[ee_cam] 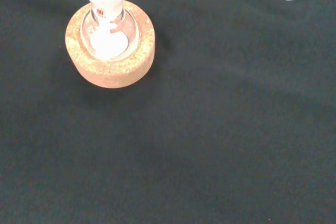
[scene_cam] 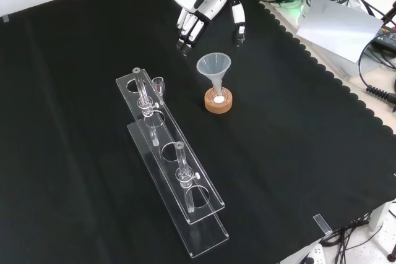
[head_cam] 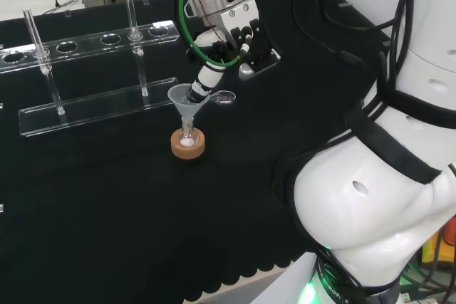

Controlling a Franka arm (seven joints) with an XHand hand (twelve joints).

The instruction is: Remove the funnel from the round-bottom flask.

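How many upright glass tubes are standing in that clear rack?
2. In the front view, one tube stands at the far end of the clear rack, beside the funnel; the other tube stands nearer the camera.

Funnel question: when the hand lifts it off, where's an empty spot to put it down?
Front view: bare cloth right of the cork ring and funnel, out to the scalloped edge. Also left of the clear rack. Crowded between rack and ring, where a small glass piece stands.

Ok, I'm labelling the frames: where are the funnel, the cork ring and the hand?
funnel (scene_cam: 213,64), front view, on its wide cone.
cork ring (ee_cam: 113,74), wrist view, on its near wall.
hand (scene_cam: 197,5), front view, on its palm.
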